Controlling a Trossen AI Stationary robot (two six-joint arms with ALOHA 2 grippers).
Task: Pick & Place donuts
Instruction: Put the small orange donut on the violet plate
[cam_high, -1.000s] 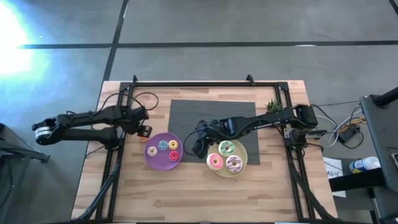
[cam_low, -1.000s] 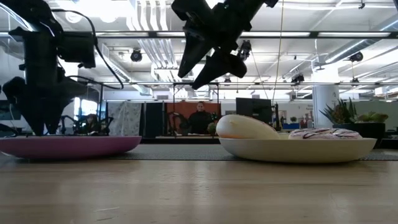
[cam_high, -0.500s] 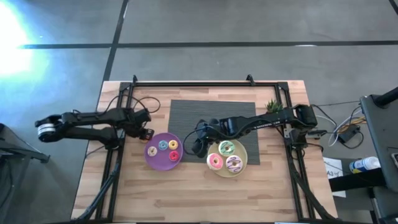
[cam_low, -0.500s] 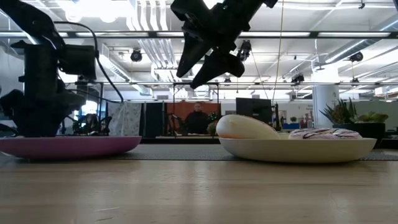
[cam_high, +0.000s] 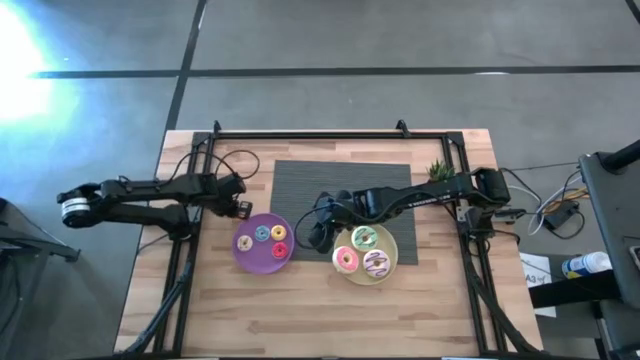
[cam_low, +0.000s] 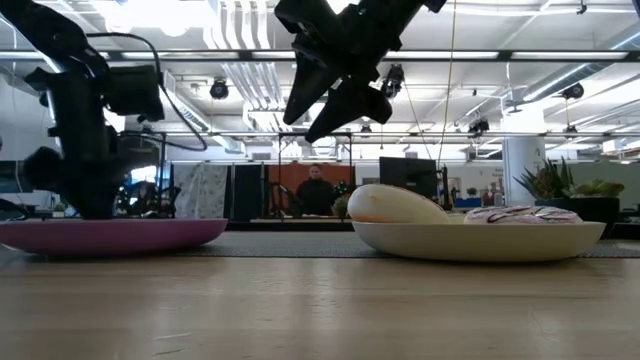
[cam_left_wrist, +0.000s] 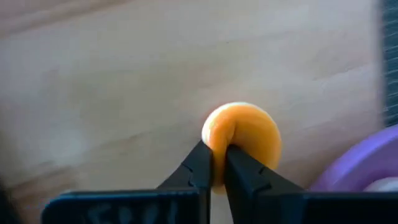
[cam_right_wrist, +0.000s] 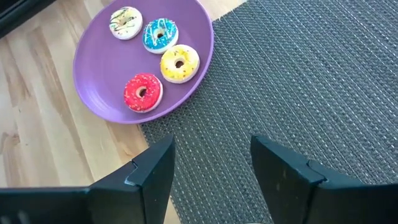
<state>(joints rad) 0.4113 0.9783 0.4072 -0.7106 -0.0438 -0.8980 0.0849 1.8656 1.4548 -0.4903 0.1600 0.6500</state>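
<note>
Holding an orange donut (cam_left_wrist: 244, 142) pinched edge-on, left gripper (cam_left_wrist: 215, 163) hangs just off the purple plate's (cam_right_wrist: 93, 68) rim. Plate contents: pale (cam_right_wrist: 125, 22), blue (cam_right_wrist: 160, 33), yellow (cam_right_wrist: 179, 63), red (cam_right_wrist: 142, 92) donuts. Yellow plate (cam_high: 392, 263): green-white (cam_high: 364, 237), pink (cam_high: 346, 260), purple-white (cam_high: 377, 264). Right gripper (cam_right_wrist: 211, 163), half open, over the mat (cam_right_wrist: 298, 74).

Strong glare whitens the floor (cam_high: 25, 60) at the high view's upper left. In the low view, bright ceiling lights (cam_low: 240, 25) leave both arms as dark silhouettes. The left wrist view is blurred.
</note>
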